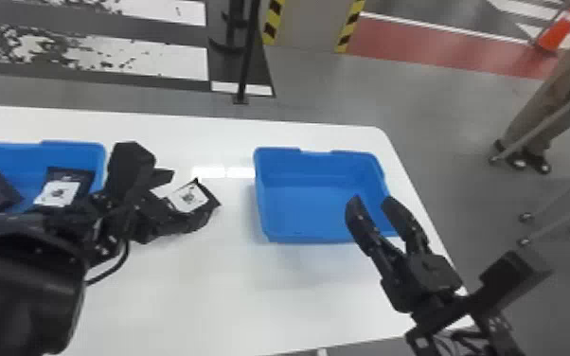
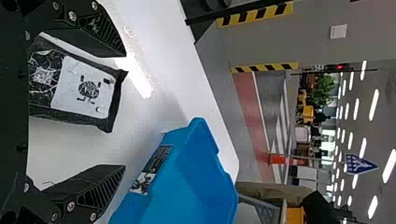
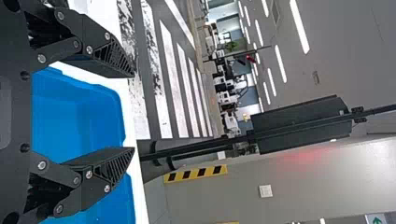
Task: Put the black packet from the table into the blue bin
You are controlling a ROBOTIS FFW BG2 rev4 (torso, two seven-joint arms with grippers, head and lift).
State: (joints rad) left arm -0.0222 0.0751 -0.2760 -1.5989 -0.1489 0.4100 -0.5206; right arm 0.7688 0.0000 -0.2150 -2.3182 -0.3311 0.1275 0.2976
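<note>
Across a grey floor [image 1: 393, 99] with white-striped markings [image 1: 170, 59] and a red band [image 1: 440, 47], the room opens out behind a smooth white table [image 1: 180, 298] with a rounded far corner. Beyond it stand a grey pillar [image 1: 312, 23] edged in yellow and black, a thin black post [image 1: 247, 57] and, farther right, an orange-and-white cone [image 1: 558, 31]. From the lower left the left arm [image 1: 19, 289] reaches over the table, bulky and dark, partly covering the left-hand blue bin [image 1: 73, 146]; its left gripper [image 1: 194, 196] points rightwards, low at the black packet [image 1: 188, 196]. In the left wrist view that gripper's fingers [image 2: 100, 189] stand wide apart, with the packet partly between them and unclamped; whether either finger touches it, I cannot tell. The right gripper [image 1: 371, 201] angles in from the lower right, its ribbed, tapering fingers spread less widely above the near right corner of the right-hand blue bin [image 1: 317, 234]. Both bins look like moulded plastic, with notched rims and rounded corners — the left-hand one holds two more packets [image 1: 68, 187], dark with pale labels. The packet lies on the table between the two bins — a flat, crinkled black pouch, roughly rectangular, tilted in the head view, with a white label [image 2: 81, 86] carrying a small dark drawing.
</note>
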